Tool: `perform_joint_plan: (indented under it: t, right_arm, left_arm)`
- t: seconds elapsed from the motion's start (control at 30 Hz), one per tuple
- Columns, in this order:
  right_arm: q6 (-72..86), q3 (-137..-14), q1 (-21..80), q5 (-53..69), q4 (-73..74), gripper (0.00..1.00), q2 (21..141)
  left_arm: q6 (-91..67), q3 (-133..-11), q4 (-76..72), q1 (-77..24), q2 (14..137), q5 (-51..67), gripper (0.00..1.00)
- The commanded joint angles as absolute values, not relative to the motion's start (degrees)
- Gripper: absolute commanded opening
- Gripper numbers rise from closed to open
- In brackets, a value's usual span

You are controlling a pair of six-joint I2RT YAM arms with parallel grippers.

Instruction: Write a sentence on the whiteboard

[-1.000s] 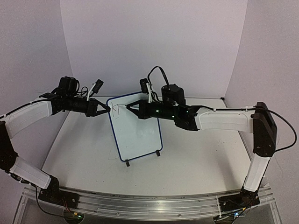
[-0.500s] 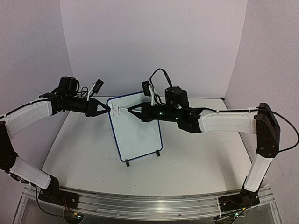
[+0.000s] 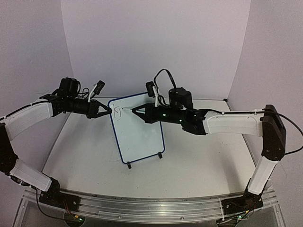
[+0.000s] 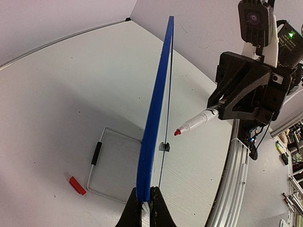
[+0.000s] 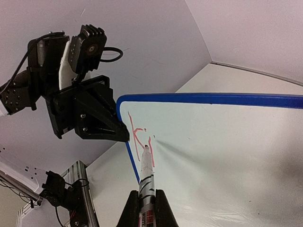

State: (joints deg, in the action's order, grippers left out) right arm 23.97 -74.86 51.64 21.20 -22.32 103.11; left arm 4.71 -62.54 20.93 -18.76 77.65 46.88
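The whiteboard (image 3: 138, 135) stands upright on two black feet in the middle of the table. My left gripper (image 3: 110, 111) is shut on its upper left edge; the left wrist view shows the blue frame (image 4: 154, 127) pinched between the jaws of that gripper (image 4: 146, 201). My right gripper (image 3: 135, 112) is shut on a red marker (image 5: 147, 175), gripped around its barrel. Its tip is at the board's top left corner, beside red strokes (image 5: 139, 139) that read "ki", the visible start of the sentence. I cannot tell whether the tip (image 4: 177, 132) touches the face.
Behind the board, a red marker cap (image 4: 77, 185) lies on the table. Next to it is a wire frame (image 4: 113, 165) with a black grip. White walls close the back and both sides, and a metal rail (image 3: 142, 205) runs along the near edge.
The right arm has shifted a little while the marker stayed at the board's top left. A second red stroke now stands beside the "k". The left arm has not moved.
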Motion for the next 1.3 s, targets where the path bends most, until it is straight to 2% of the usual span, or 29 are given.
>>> perform_joint_plan:
  t: [0.0, 0.4, 0.93, 1.27]
  right_arm:
    - [23.25, -77.55, 51.24, 19.87, -22.14, 0.0, 103.84]
    - [23.42, -79.09, 51.03, 20.26, -21.8, 0.0, 105.58]
    - [25.61, -72.94, 50.97, 20.5, -21.75, 0.0, 104.61]
    - [26.29, -74.0, 50.95, 20.65, -24.63, 0.0, 104.26]
  left_arm:
    - [7.48, -62.48, 23.29, -19.34, 77.04, 44.82, 0.0]
    - [7.74, -62.6, 23.55, -19.42, 77.29, 44.74, 0.0]
    - [7.8, -62.63, 23.65, -19.51, 77.18, 44.56, 0.0]
    - [7.81, -62.61, 23.66, -19.6, 77.26, 44.48, 0.0]
